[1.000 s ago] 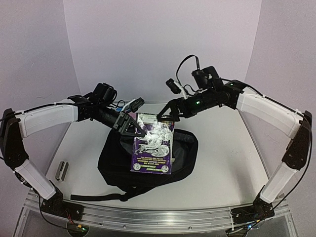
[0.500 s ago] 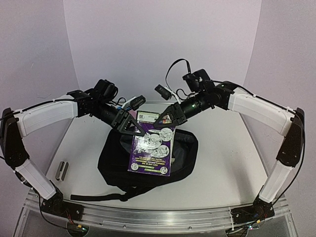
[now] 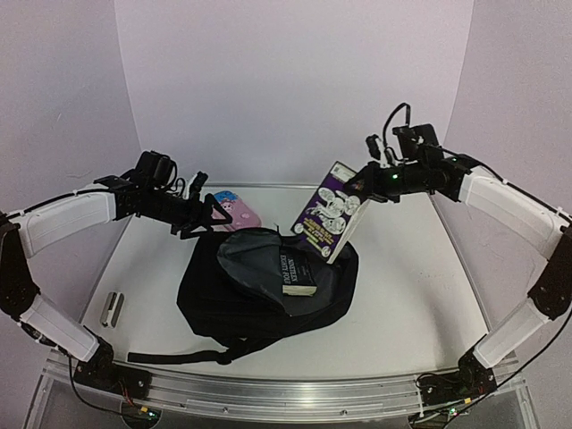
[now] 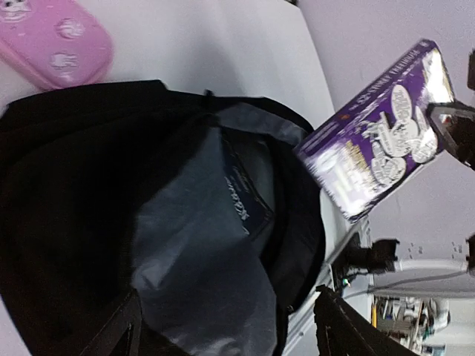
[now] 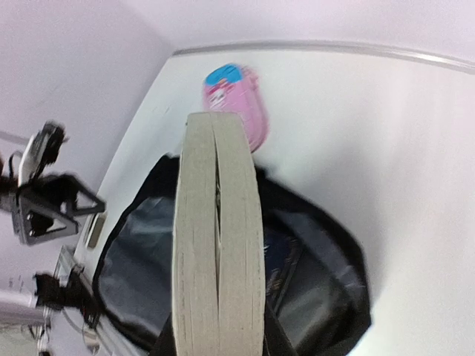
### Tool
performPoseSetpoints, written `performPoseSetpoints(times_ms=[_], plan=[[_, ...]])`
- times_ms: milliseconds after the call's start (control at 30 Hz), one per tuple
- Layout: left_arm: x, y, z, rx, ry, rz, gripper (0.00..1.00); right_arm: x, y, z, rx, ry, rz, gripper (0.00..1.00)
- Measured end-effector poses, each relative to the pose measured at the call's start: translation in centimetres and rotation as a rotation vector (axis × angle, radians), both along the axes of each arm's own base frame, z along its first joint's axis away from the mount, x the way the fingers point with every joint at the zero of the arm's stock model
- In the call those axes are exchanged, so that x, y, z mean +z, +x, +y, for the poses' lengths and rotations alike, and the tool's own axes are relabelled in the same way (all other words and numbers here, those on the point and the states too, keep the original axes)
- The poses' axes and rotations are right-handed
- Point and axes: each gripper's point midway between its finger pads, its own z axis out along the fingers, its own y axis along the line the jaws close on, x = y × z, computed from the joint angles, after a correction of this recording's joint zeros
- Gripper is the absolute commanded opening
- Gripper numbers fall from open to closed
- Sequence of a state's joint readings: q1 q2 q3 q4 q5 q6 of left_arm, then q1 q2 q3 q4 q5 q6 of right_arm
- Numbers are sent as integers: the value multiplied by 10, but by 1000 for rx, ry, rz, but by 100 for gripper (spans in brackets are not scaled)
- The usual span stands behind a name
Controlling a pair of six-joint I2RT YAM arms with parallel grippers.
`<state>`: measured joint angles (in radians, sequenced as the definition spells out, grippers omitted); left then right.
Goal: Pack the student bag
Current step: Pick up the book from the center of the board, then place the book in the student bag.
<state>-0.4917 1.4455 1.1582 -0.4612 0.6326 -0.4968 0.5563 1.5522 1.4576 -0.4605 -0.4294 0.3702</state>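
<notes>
While clamping the purple book (image 3: 329, 213) in the closed right fingers (image 3: 365, 183), tilted above the student bag (image 3: 214, 295) lying open on the bench (image 3: 402, 268), hold the left fingers (image 4: 338, 334) wide apart and empty, clear of the mouth for insertion.

Mouth of student bag (image 3: 206, 304) open — 1 dark book (image 3: 290, 268) inside; purple book (image 3: 329, 214) tilted above far rim.

- A robotics lab bench: a left arm (image 3: 63, 219) and right arm (image 3: 511, 202) bolted to an aluminium rail (image 3: 268, 391) edging a white table (image 3: 411, 286).
- Pale panels (image 3: 286, 89) enclose it.
</notes>
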Motion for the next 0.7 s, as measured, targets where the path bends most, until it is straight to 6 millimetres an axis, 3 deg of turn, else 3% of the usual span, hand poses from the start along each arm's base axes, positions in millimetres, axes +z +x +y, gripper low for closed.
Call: performPoseSetpoints(times_ms=[67,133,300,467,533,700], plan=[[-7,10,18,95,33,13,85,3,17,-32,-143,1,-10,0],[-12,12,26,147,53,27,86,2,23,-49,-236,0,-10,0],[-21,12,27,178,62,78,86,-13,20,-50,-306,28,35,0],[-50,13,25,185,99,172,84,-31,17,-48,-331,56,94,0],[-57,12,23,181,102,199,80,-35,16,-47,-340,70,112,0],[-58,10,13,148,54,239,50,-43,16,-45,-360,115,140,0]])
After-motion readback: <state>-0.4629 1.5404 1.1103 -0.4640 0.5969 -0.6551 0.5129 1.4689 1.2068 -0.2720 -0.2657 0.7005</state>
